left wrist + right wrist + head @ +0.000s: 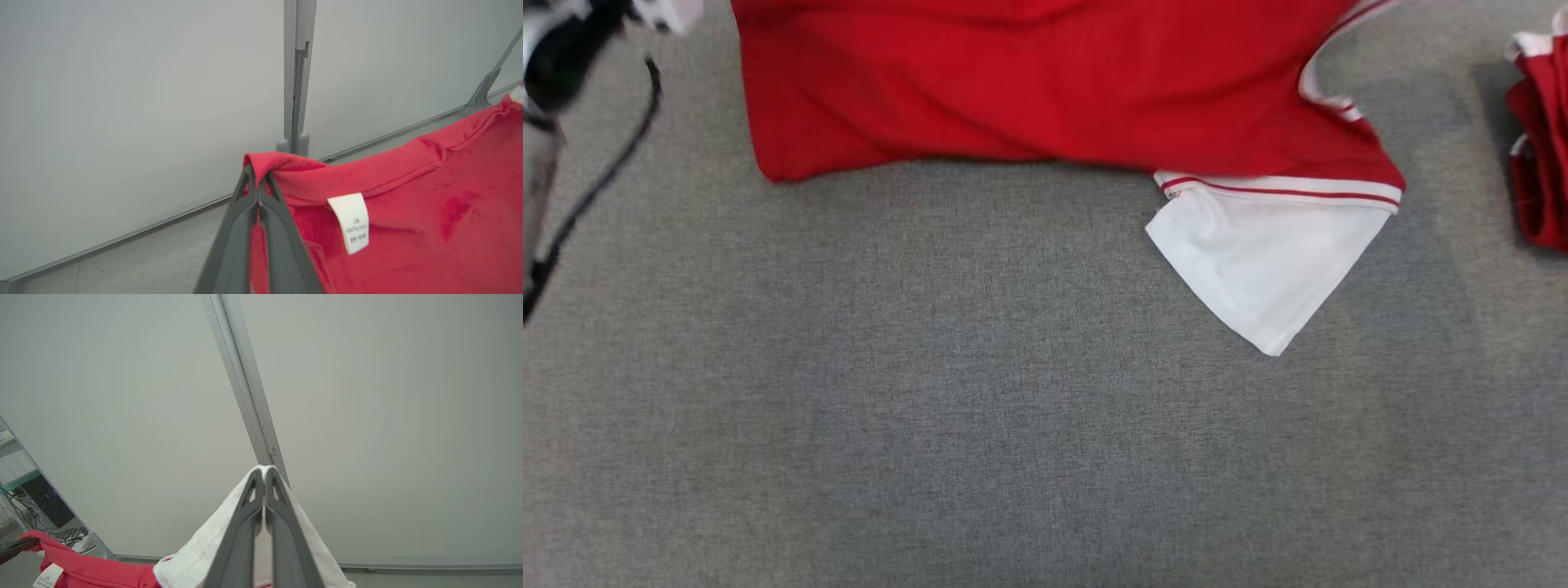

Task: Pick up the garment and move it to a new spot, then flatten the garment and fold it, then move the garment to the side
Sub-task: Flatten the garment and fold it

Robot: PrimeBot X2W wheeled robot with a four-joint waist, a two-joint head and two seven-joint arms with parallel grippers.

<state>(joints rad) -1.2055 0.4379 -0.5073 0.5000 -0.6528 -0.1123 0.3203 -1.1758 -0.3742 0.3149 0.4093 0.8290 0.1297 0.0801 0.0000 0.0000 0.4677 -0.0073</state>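
far left of the head view: one blurred pale forearm (pixel 556 49) with one black cable (pixel 605 180) hanging off it.

left claw (pixel 257 175): jaws pressed together, pinching a folded red corner of the garment (pixel 408 204). the cloth runs away to the right of this claw. one white care label (pixel 351 222) is just right of the fingertips, hanging down. one grey post (pixel 298 81) stands straight behind the tips, with pale wall panels on both sides.

head view: the garment's long axis runs left to right across the top of the frame, over the grey fabric surface (pixel 931 425). can't tell whether its lower edge touches the surface. one white sleeve (pixel 1266 261) sits at the right end, below a red-striped white band, with its point aimed down and slightly right, toward the robot.

right claw (pixel 264 477): jaws tight together, gripping a white hemmed edge of the same garment, which drapes down both sides of the fingers. red cloth continues to the lower left of this claw, out to the labelled corner. another grey post (pixel 245 396) rises behind the tips, tilted.

far right of the head view: one second red-and-white bundle (pixel 1543 139), well apart from the held garment.

count: two claws, one garment held.
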